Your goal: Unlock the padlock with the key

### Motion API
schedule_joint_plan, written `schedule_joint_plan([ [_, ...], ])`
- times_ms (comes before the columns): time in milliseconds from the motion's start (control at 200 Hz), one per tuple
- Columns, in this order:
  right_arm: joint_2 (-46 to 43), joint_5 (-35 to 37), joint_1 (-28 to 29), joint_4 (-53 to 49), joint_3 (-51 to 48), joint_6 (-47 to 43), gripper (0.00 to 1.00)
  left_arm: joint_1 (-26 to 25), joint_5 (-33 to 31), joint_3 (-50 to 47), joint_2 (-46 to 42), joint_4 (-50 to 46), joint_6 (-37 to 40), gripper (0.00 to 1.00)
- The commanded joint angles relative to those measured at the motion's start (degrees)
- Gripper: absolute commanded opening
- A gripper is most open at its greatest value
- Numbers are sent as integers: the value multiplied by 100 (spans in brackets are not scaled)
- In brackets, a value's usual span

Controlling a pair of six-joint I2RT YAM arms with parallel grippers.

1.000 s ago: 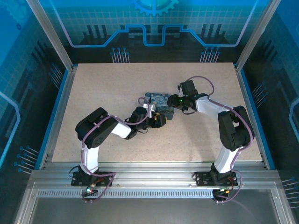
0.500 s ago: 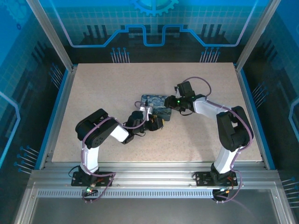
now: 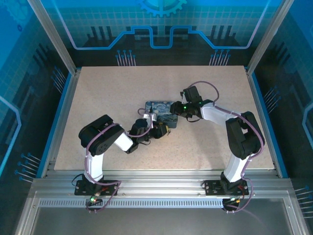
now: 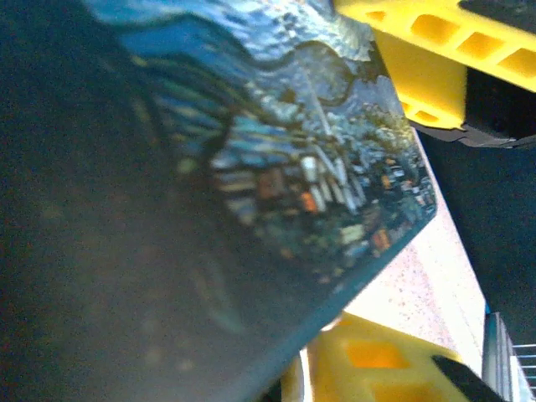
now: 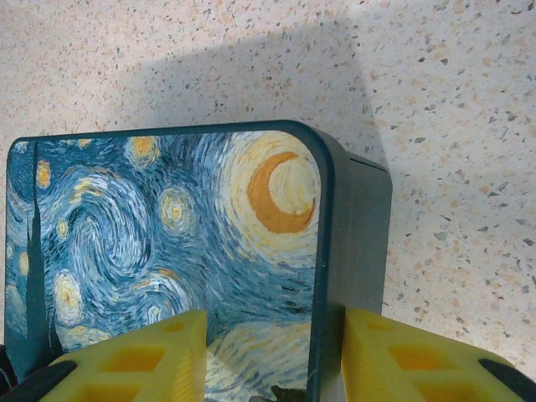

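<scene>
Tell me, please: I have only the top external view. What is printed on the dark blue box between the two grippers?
Observer: In the right wrist view, the box carries a Starry Night print: swirls and a crescent moon.
Operator: How does the right gripper stand to it?
Observer: The right gripper straddles the box's edge, one yellow finger over the painted face, the other outside the dark side wall.
Operator: And the left gripper?
Observer: The left gripper has its yellow fingers at the box's front side; whether they press it, I cannot tell.
</scene>
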Motion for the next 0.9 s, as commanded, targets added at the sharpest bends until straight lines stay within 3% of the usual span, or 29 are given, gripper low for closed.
schedule_joint_plan([
  [0, 78, 11, 110, -216, -84, -2, 44, 87, -2, -71, -89, 426, -74, 23],
  [235, 125, 11, 114, -180, -77, -3, 43, 215, 64, -161, -169, 353, -141, 22],
  [505, 130, 11, 77, -154, -85, -11, 43, 362, 319, -250, -275, 170, -231, 3],
  [750, 407, -57, 62, -136, 160, -80, 43, 526, 1046, 21, -790, -1205, -270, 0],
  [896, 636, -95, 53, -200, 479, -158, 42, 620, 1422, 451, -1247, -2706, -3, 0],
])
